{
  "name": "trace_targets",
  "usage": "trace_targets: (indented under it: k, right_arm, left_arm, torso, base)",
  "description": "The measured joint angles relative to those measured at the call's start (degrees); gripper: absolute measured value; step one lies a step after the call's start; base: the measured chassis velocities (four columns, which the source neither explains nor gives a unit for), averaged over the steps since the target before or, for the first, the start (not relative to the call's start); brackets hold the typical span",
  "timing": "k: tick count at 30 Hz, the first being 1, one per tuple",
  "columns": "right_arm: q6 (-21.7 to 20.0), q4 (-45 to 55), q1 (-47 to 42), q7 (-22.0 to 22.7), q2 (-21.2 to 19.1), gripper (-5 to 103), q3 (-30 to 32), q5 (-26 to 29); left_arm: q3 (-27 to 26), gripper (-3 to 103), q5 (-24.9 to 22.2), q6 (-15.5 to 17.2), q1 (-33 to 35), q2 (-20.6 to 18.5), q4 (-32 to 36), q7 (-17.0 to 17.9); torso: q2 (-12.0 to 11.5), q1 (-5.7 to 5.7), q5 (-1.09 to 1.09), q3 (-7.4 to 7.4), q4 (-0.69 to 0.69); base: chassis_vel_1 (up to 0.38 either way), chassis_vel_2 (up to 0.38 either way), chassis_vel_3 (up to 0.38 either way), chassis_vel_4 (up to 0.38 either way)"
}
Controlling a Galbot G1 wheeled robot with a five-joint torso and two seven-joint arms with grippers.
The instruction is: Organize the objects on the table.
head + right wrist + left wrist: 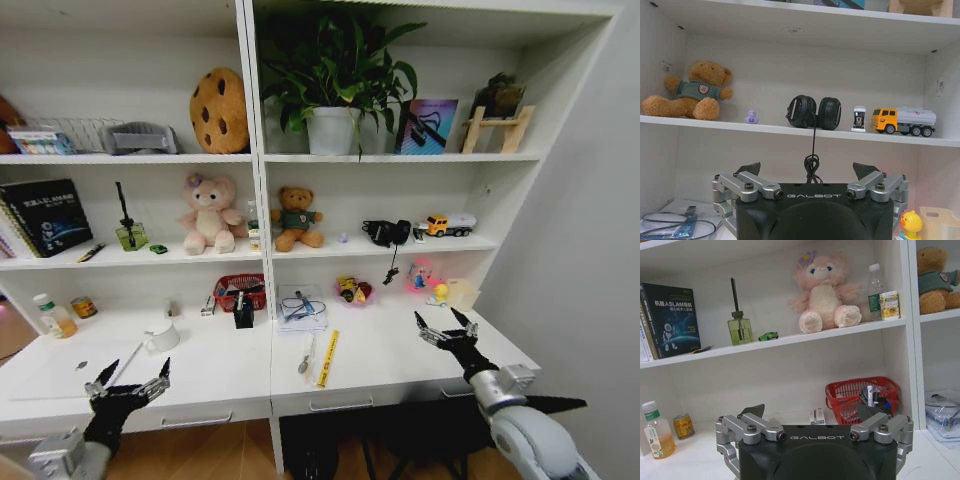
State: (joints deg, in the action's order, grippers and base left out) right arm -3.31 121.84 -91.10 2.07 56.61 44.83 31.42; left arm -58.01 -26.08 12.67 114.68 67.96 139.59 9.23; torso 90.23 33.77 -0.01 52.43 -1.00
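The long white table (pixel 400 352) runs below the shelves. A slim silver laptop (pixel 60 372) lies flat at its left end, and a spoon (pixel 308 355) rests beside a yellow ruler (pixel 327 358) near the middle. The tiny green toy car (pixel 158 249) (pixel 768 336) and a small clear bottle (pixel 253 222) (pixel 875 290) stand on the shelf by the pink plush. My left gripper (pixel 128 385) (pixel 812 412) hovers open over the table's front left edge, near the laptop. Over the right end, my right gripper (pixel 447 328) (pixel 807 169) is open and holds nothing.
At the back of the table stand a red basket (pixel 240 292), a black pen holder (pixel 244 315), a white cup (pixel 162 336), an orange-drink bottle (pixel 53 315), a can (pixel 84 307) and a clear box of cables (pixel 301 307). Headphones (pixel 814 113) and a toy truck (pixel 903 121) sit on the shelf.
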Motion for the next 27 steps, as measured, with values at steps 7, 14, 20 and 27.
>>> trace_targets:
  k: [7, 14, 20, 27]
  right_arm:
    - [-0.3, 0.1, 0.0, 0.1, 0.0, 100, 0.0, -0.2]
    - [-0.3, 0.1, 0.0, 0.1, 0.0, 100, 0.1, -0.2]
    - [-0.3, 0.1, 0.0, 0.1, 0.0, 100, 0.1, -0.2]
    - [-0.3, 0.1, 0.0, 0.1, 0.0, 100, 0.1, -0.2]
  left_arm:
    - [0.0, 100, 0.0, 0.0, 0.0, 0.0, 0.0, 0.0]
    - [0.0, 100, 0.1, 0.0, -0.1, 0.1, 0.0, 0.0]
    - [0.0, 100, 0.1, -0.1, -0.1, 0.1, 0.0, 0.0]
    - [0.0, 100, 0.2, -0.2, -0.1, 0.1, -0.1, 0.0]
  torso:
    - [0.0, 0.00, 0.00, 0.00, 0.00]
    - [0.0, 0.00, 0.00, 0.00, 0.00]
    - [0.0, 0.00, 0.00, 0.00, 0.00]
    - [0.0, 0.00, 0.00, 0.00, -0.01]
  base:
    - [0.000, 0.000, 0.000, 0.000]
    - [0.000, 0.000, 0.000, 0.000]
    - [0.000, 0.000, 0.000, 0.000]
    - [0.000, 0.000, 0.000, 0.000]
